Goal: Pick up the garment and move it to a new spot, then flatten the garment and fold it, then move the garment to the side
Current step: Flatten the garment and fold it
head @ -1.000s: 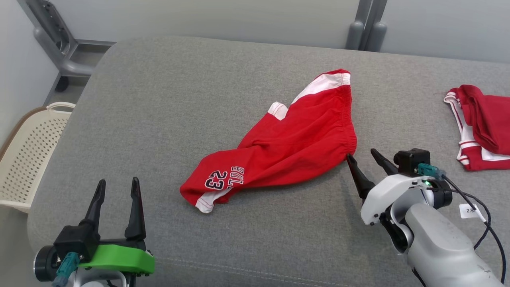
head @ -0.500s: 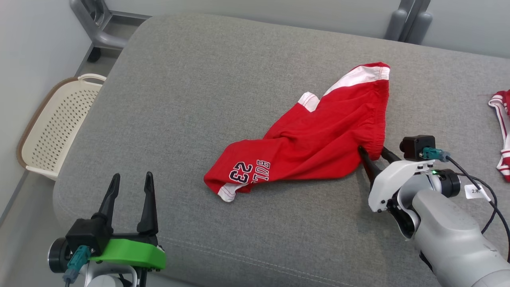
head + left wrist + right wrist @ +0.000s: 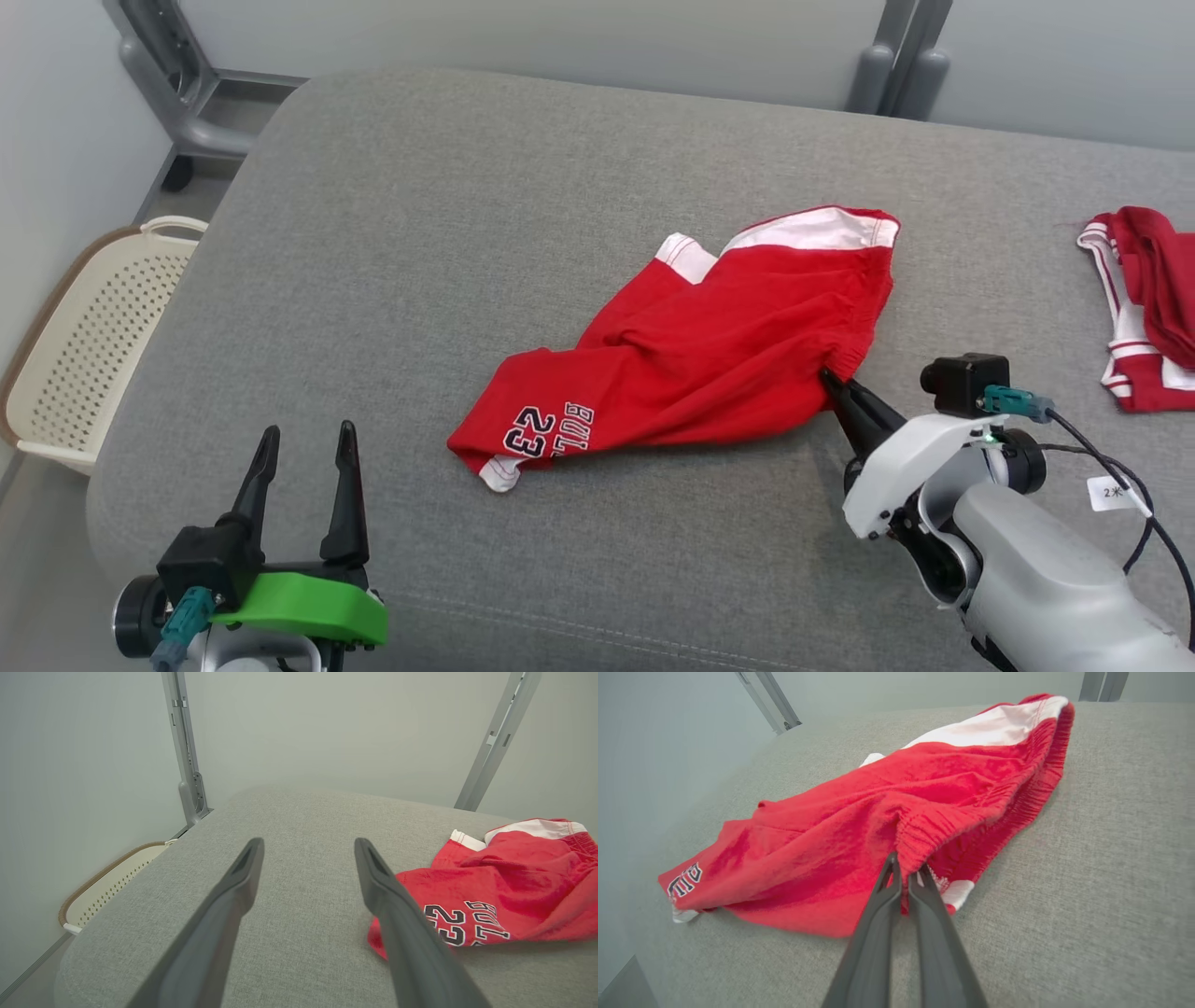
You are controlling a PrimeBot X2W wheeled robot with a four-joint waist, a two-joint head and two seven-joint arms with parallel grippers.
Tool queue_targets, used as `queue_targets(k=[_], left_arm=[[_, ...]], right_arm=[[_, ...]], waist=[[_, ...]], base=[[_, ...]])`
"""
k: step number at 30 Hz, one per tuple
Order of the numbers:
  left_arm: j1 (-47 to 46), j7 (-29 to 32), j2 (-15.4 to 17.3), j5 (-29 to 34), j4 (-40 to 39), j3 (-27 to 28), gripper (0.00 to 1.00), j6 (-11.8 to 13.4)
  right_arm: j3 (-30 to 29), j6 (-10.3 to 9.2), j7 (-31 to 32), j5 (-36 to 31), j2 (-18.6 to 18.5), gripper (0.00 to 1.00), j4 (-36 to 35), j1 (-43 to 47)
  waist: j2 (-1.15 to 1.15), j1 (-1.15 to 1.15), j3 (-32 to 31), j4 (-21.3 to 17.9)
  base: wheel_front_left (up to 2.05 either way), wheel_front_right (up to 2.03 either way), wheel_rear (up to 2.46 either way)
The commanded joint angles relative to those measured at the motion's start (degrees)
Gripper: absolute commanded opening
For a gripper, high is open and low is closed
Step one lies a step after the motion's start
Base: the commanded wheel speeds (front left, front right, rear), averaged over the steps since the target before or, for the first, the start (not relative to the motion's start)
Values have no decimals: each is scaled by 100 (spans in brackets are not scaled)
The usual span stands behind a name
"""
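The garment is a pair of red shorts with white trim and a "23" print, lying crumpled in the middle of the grey cushion. My right gripper is shut on the elastic waistband at the garment's right edge; the right wrist view shows the red waistband pinched between the two dark fingers. My left gripper is open at the lower left, above the cushion's front edge, well apart from the garment. In the left wrist view the garment lies right of the open fingers.
A second red and white garment lies at the cushion's right edge. A cream perforated basket stands on the floor at the left. Grey metal frame legs rise behind the cushion. A black cable hangs from my right wrist.
My right gripper slid onto the garment's waistband edge and shut on it. The head camera has shifted between frames. The left gripper stays open and still.
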Motion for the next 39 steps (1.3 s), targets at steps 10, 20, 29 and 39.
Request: queue_targets(k=[10, 20, 29, 39], left_arm=[[195, -23, 3, 42, 37, 78, 100, -22], [266, -22, 3, 30, 0, 152, 100, -33], [112, -22, 3, 31, -10, 137, 100, -39], [-63, -23, 3, 47, 3, 37, 100, -56]], right_arm=[[209, 0, 448, 880, -643, 0, -1820, 878], [-126, 0, 1087, 947, -1143, 0, -3060, 1714], [-791, 0, 1491, 397, -1026, 0, -3642, 1775], [-1035, 0, 1655, -465, -471, 0, -2767, 591]], waist=[[0, 0, -320, -538], [0, 0, -288, -684], [0, 0, -178, -728], [0, 0, 57, -580]], base=[[0, 0, 0], [0, 0, 0], [0, 0, 0], [0, 0, 0]])
